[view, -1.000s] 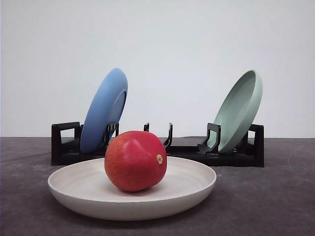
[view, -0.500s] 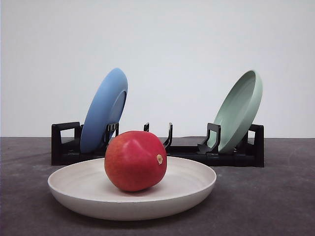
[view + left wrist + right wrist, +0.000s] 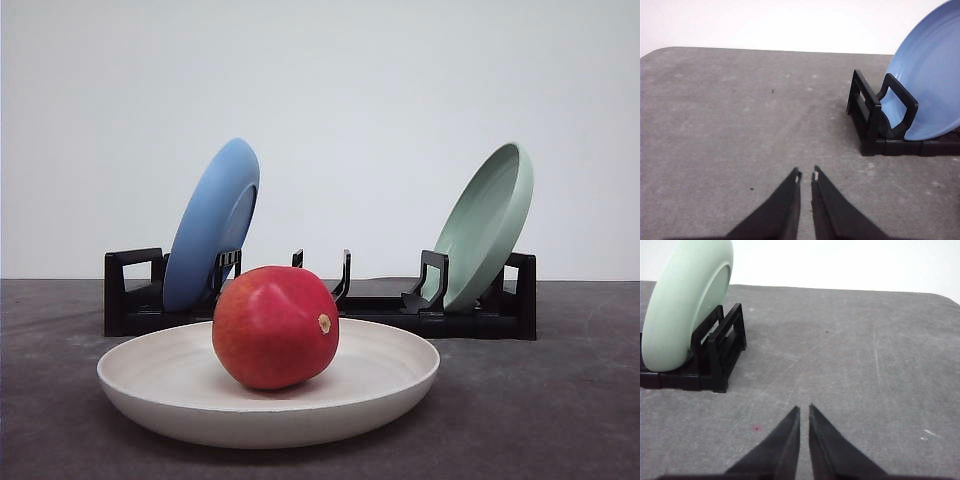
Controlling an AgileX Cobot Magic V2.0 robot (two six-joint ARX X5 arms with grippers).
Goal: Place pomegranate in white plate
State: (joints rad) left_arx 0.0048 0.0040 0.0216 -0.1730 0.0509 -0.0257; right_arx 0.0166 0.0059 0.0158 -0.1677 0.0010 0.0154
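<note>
The pomegranate point(image 3: 275, 327) lies in the white plate point(image 3: 385, 385) on the grey desk point(image 3: 540, 400). Behind, one black rack point(image 3: 380, 310) holds two tilted plates: a blue plate point(image 3: 212, 222) and a pale green plate point(image 3: 487, 225). The left gripper point(image 3: 806, 176) and right gripper point(image 3: 804, 409) each hover over bare desk, jaws nearly closed, empty.

Pomegranate point(image 3: 275, 327): glossy red, roundish, faint orange-yellow blush up top, small tan nub on its right side facing sideways. Sits on its side inside the plate point(image 3: 400, 375), about at plate centre, touching the plate floor. Plate: wide, shallow, off-white matte, raised rim, upright and flat on the grey table, near the front.
</note>
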